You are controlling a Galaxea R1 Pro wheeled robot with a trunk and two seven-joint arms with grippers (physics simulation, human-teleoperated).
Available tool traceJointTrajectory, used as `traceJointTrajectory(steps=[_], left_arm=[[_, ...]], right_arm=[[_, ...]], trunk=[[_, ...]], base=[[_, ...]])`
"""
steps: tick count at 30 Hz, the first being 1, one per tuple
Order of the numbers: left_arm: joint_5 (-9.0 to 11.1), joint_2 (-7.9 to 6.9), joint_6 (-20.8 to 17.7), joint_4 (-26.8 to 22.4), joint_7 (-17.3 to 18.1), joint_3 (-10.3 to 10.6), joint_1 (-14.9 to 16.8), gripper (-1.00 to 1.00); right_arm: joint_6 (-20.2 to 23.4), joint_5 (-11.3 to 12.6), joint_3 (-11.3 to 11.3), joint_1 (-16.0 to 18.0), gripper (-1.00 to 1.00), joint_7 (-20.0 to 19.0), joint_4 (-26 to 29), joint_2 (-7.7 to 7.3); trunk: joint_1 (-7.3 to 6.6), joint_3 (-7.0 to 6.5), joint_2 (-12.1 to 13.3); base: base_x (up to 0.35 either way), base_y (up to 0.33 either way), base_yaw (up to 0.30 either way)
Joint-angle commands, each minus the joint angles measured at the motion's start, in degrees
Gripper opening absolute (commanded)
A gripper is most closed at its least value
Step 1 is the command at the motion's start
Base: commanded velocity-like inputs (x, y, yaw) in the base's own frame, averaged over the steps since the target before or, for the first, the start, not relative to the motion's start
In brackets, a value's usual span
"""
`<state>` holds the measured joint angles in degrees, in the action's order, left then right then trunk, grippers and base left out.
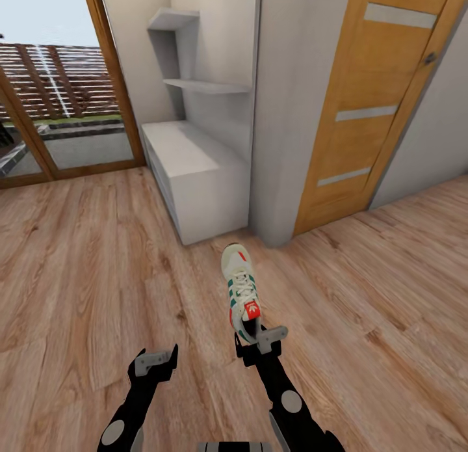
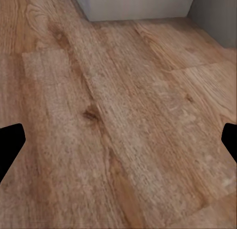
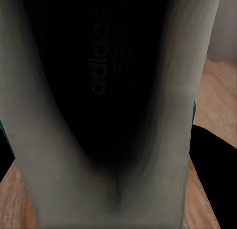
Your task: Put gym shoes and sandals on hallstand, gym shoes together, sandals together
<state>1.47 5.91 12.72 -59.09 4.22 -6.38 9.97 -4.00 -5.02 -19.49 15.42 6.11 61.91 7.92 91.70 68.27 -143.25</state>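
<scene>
We've got one gym shoe (image 1: 242, 289) in the right gripper (image 1: 260, 343), pinched at the heel end w/ the toe pointing ahead toward the hallstand (image 1: 195, 172). In the right wrist view the gym shoe's dark insole and pale collar sit right up against the lens, so the gripper looks clamped on the heel rim. Whether the sole is clear of the corridor floor (image 1: 84, 263) we can't tell from the head view. The left gripper (image 1: 156, 364) is spread open w/ nothing in it, low at our left side, its tips over bare planks in the left wrist view.

Step in hand, as we judge it: carry the first gym shoe to the hallstand. The other gym shoe and the sandals we don't place from here.

Next move calls for a lift, then a forward reach up and to the left so the shoe lands on the flat top surface of the hallstand, set to one side so its mate can go right beside it.

Edges & room: the near front corner of the hallstand is just ahead of the toe, so a low approach would likely bump it; we need height first. The grey wall corner (image 1: 286, 114) stands just right of the hallstand, w/ the wooden door (image 1: 370, 101) beyond it. The staggered wall shelves (image 1: 195, 55) overhang the back. Floor to the left is wide and free toward the glass door (image 1: 58, 94).
</scene>
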Motion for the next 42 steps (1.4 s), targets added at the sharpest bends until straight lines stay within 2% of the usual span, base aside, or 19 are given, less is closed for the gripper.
traceJointTrajectory(steps=[1, 19, 42], left_arm=[[0.2, 0.07, 0.1, 0.0, 0.4, -0.2, 0.0, 1.00], [0.1, 0.07, 0.1, 0.0, 0.4, -0.2, 0.1, 1.00], [0.1, 0.07, 0.2, -0.2, 0.4, -0.3, -0.2, 1.00]], right_arm=[[0.0, -0.5, -0.1, 0.0, -1.00, 0.5, 0.0, -0.01], [0.0, -0.6, -0.1, 0.0, -1.00, 0.5, -0.1, -0.01], [0.0, -0.7, -0.1, 0.0, -1.00, 0.5, -0.1, -0.01]], trunk=[[0.02, 0.04, 0.0], [0.02, 0.12, 0.0], [0.02, 1.55, 0.0]], base=[[0.337, 0.000, 0.000], [0.325, 0.000, 0.010], [0.017, 0.000, 0.197]])
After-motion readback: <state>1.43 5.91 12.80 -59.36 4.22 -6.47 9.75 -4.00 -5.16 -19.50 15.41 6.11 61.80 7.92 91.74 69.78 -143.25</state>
